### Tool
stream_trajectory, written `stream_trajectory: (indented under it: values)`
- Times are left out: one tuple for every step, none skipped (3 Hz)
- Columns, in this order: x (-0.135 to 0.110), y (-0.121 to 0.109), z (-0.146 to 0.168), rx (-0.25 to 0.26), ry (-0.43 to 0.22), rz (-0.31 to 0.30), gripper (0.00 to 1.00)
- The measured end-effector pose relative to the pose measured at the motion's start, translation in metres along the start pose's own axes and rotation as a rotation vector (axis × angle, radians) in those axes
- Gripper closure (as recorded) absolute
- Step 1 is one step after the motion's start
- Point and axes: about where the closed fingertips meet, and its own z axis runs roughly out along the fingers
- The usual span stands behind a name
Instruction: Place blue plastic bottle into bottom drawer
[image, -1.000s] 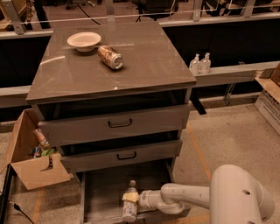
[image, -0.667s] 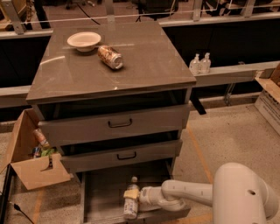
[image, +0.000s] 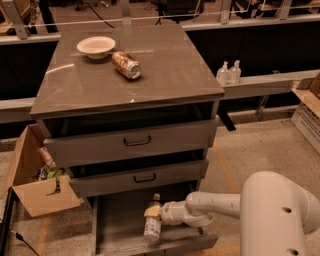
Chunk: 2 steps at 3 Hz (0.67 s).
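The end effector (image: 153, 212), reaching in from the right, is clamped on the upper part of the blue plastic bottle (image: 151, 229), held upright inside the open bottom drawer (image: 120, 227), so it should probably set the base flat before letting go gently, keeping clear of the middle drawer (image: 175, 174) above.

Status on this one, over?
Pincer low inside bottom drawer, shut on blue plastic bottle. Bottle near upright over drawer floor. No obstruction seen in drawer.
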Motion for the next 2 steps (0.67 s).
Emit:
stream_trajectory:
  values:
    - [-0.006,0.000,0.010,0.013,0.007,0.015,1.00]
    - [-0.012,-0.006,0.030,0.037,0.003,0.012,1.00]
